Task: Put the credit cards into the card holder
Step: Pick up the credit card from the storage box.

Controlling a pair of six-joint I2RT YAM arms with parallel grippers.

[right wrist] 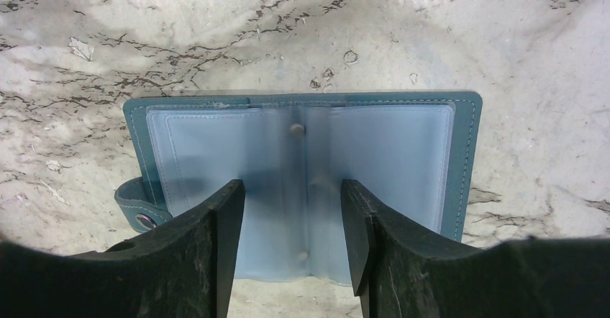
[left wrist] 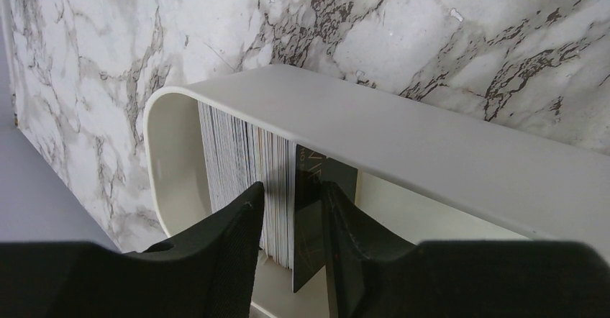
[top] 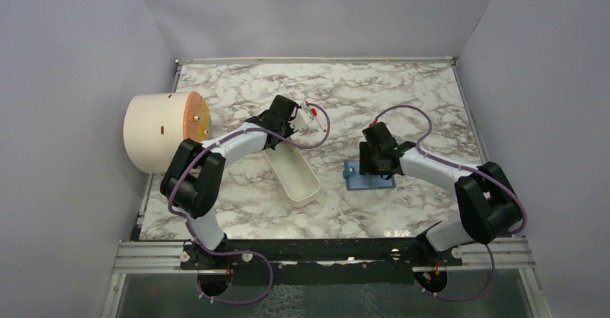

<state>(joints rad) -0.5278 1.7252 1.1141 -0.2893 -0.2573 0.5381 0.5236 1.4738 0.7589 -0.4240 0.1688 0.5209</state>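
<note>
A stack of credit cards [left wrist: 244,167] stands on edge inside a long white oval tray [left wrist: 403,131], pale edges towards me, with a dark grey card [left wrist: 309,217] at its right end. My left gripper [left wrist: 288,188] is open, its fingers reaching down into the tray on either side of part of the stack; the dark card lies close against the right finger [left wrist: 352,246]. No yellow-orange card shows. The teal card holder [right wrist: 467,160] lies open on the marble with its clear pockets up and its snap tab [right wrist: 144,217] at the left. My right gripper [right wrist: 291,185] is open and empty just above its middle fold.
In the top view the tray [top: 298,178] lies diagonally at centre, the card holder [top: 354,178] to its right. A big cream cylinder [top: 155,134] with a round orange face lies at the left edge. Grey walls enclose the marble table [top: 345,88].
</note>
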